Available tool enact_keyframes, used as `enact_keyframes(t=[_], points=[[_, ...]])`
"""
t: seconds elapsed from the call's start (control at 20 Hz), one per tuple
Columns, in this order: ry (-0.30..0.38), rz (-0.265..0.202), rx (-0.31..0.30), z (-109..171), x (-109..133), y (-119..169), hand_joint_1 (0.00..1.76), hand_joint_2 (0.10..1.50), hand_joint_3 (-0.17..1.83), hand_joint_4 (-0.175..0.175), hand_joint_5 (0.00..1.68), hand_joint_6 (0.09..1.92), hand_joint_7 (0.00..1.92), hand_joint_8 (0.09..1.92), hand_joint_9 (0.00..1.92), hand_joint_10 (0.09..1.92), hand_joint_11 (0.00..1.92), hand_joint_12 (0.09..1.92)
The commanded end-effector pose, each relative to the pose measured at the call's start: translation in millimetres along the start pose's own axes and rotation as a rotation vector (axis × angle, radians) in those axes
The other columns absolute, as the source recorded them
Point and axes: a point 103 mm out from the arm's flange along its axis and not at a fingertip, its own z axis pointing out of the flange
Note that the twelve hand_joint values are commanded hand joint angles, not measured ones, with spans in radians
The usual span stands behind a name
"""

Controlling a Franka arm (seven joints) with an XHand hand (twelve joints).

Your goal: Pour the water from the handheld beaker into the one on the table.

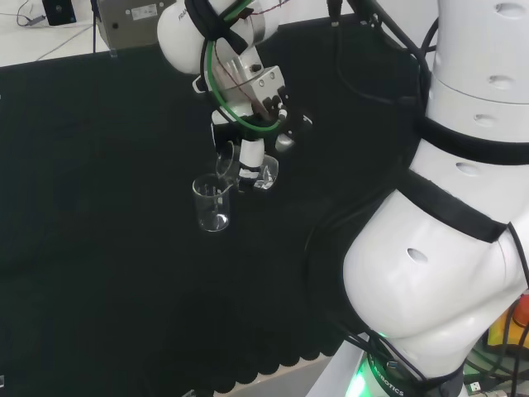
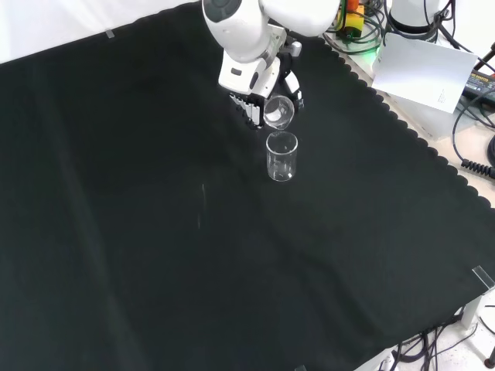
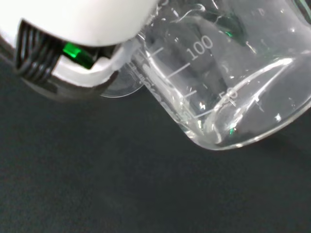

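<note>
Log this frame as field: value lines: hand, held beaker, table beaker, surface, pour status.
hand: hand curled round the held beaker
held beaker: clear glass beaker tilted, mouth toward the table beaker
table beaker: clear glass beaker upright on the cloth, just below the held one's lip in the front view
surface: black cloth
pour status: tilt under way; water stream and fill levels too hard to tell

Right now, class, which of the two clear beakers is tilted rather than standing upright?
The beaker held in the robot hand is tilted; the other beaker stands upright on the black cloth below it.
</note>
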Motion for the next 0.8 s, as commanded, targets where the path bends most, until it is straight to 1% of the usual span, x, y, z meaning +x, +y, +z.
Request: enact_keyframes(t=[0.05, 0.5, 0.8], points=[[-0.044, 0.021, 0.074, -4.4, 2.6, 6.3, 1.33, 0.58, 0.67, -0.175, 1.52, 0.15, 1.62, 0.09, 1.83, 0.09, 1.55, 0.52], [-0.093, 0.034, 0.150, -9.3, 5.6, 10.5, 1.33, 0.58, 0.67, -0.175, 1.52, 0.15, 1.62, 0.09, 1.83, 0.09, 1.55, 0.52], [-0.166, 0.062, 0.180, -13.7, 11.1, 11.1, 1.33, 0.58, 0.66, -0.175, 1.52, 0.14, 1.62, 0.09, 1.83, 0.09, 1.55, 0.51]])
